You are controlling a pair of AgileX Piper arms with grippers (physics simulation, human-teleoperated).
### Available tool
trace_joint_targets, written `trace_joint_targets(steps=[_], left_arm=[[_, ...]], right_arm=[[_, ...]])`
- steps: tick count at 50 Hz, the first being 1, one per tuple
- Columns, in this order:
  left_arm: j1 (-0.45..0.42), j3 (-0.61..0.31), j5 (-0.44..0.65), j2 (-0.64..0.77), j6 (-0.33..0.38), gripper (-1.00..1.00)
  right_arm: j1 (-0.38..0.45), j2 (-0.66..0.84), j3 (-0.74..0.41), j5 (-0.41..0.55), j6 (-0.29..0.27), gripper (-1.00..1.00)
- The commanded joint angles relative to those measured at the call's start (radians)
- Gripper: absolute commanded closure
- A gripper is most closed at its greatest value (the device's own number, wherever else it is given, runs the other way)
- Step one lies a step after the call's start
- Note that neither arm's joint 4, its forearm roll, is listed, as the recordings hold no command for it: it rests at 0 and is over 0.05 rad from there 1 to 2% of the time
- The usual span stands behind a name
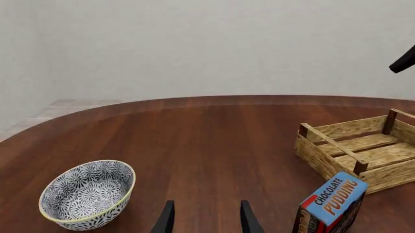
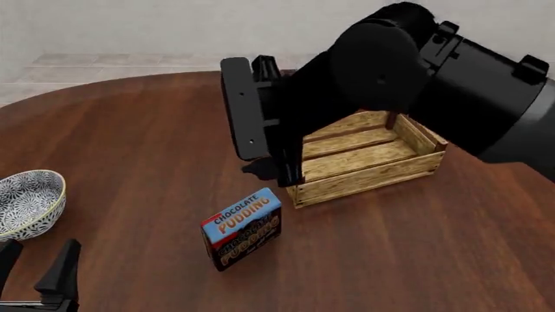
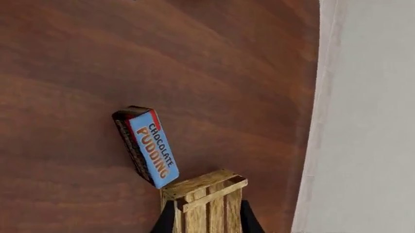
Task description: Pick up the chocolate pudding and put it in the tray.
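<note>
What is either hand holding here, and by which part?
Nothing. The left hand is open over bare table between the bowl and the pudding box. The right hand is open above the crate. The box lies untouched on the table.

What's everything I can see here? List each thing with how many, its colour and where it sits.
pudding box: one, blue top with orange lettering, dark brown lower half; on the table, just in front of the crate's near-left corner, apart from it.
crate: one, light wood with darker corner posts; on the table at centre-right, nothing visible inside, partly hidden by the right arm.
bowl: one, white with a dark blue pattern, yellowish rim; at the table's left edge in the front view, nothing in it.
table: one, dark reddish-brown wood, round-edged.
wall: pale grey, behind the table.
left gripper: one, black, fingers apart, low near the bowl, holding nothing.
right gripper: one, black, fingers apart, above the crate, holding nothing.
</note>
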Motion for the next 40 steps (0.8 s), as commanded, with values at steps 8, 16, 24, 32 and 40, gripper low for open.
trace_joint_targets(steps=[8,16,24,32,40], left_arm=[[0.000,0.000,0.000,0.000,0.000,-1.00],[0.000,0.000,0.000,0.000,0.000,-1.00],[0.000,0.000,0.000,0.000,0.000,-1.00],[0.000,0.000,0.000,0.000,0.000,-1.00],[0.000,0.000,0.000,0.000,0.000,-1.00]], right_arm=[[-0.035,0.043,0.004,0.050,-0.118,-1.00],[-0.036,0.065,-0.005,0.070,-0.147,-1.00],[-0.043,0.088,-0.010,0.076,-0.182,-1.00],[-0.050,0.084,0.030,0.063,-0.238,-1.00],[-0.044,0.091,0.038,0.068,-0.245,-1.00]])
